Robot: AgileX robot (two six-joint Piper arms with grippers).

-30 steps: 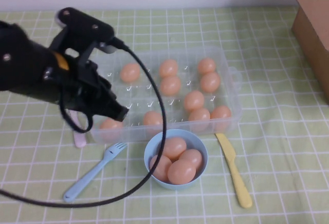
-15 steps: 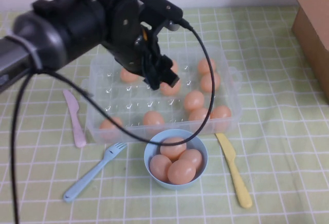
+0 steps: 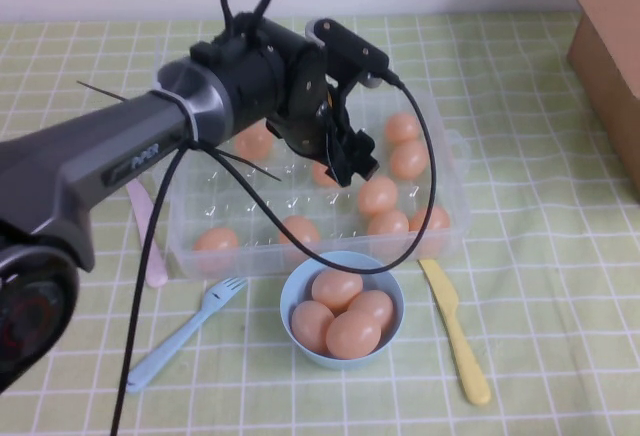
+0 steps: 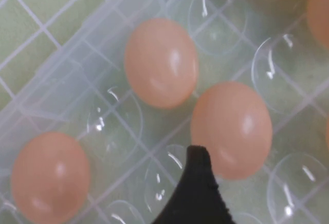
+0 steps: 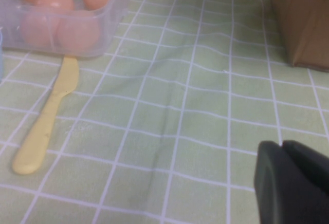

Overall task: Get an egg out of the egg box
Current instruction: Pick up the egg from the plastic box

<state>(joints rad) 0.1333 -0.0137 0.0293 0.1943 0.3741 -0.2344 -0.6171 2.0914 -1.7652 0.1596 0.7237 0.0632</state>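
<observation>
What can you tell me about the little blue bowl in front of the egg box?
The light-blue bowl is small, round, smooth, plastic-looking, standing upright on the checked green cloth just in front of the clear egg box. It holds four peach-orange eggs piled together. A blue fork lies to its left, a yellow knife to its right; neither touches it.

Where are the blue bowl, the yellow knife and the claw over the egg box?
Light-blue bowl [image 3: 288, 299]: high view, on its left rim.
Yellow knife [image 3: 455, 331]: high view, mid-handle.
Left claw [image 3: 352, 166]: high view, at its tip above the egg box [image 3: 452, 151].
</observation>
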